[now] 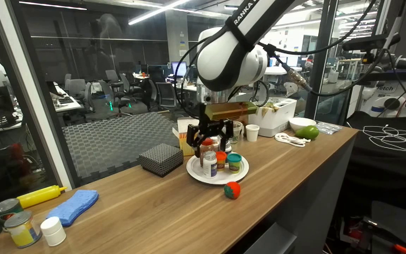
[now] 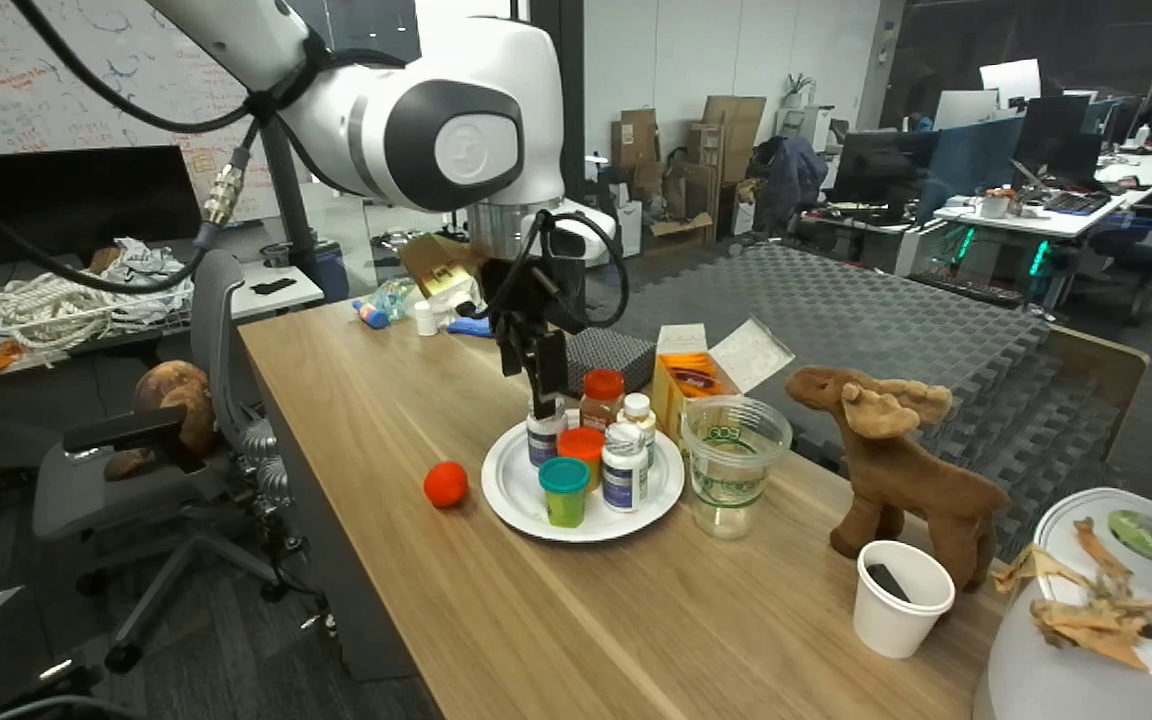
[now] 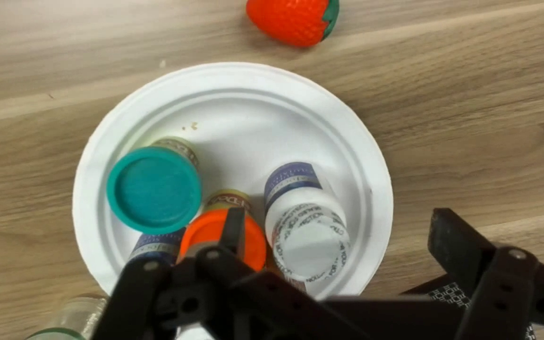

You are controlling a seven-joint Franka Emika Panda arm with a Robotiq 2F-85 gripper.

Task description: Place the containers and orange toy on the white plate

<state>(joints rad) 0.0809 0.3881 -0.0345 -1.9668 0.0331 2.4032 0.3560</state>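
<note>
The orange-red strawberry toy (image 1: 232, 190) lies on the table beside the white plate (image 1: 196, 173); it shows in both exterior views (image 2: 446, 484) and the wrist view (image 3: 295, 19). On the plate stand a teal-lidded tub (image 3: 154, 189), an orange-lidded tub (image 2: 581, 448), a white bottle with a purple label (image 3: 307, 241), a similar bottle (image 2: 625, 468), a red-lidded jar (image 2: 601, 398) and a white-capped bottle (image 2: 639, 418). My gripper (image 3: 340, 231) is open and empty above the plate. In the wrist view its fingertips appear either side of the purple-label bottle. The jar is mostly hidden there.
A black mesh box (image 1: 161, 159) and a yellow box (image 2: 676, 390) stand behind the plate. A clear cup (image 2: 731, 460), brown moose toy (image 2: 906, 480) and white paper cup (image 2: 901, 600) are near it. A blue sponge (image 1: 73, 206) and cans (image 1: 22, 229) lie farther off.
</note>
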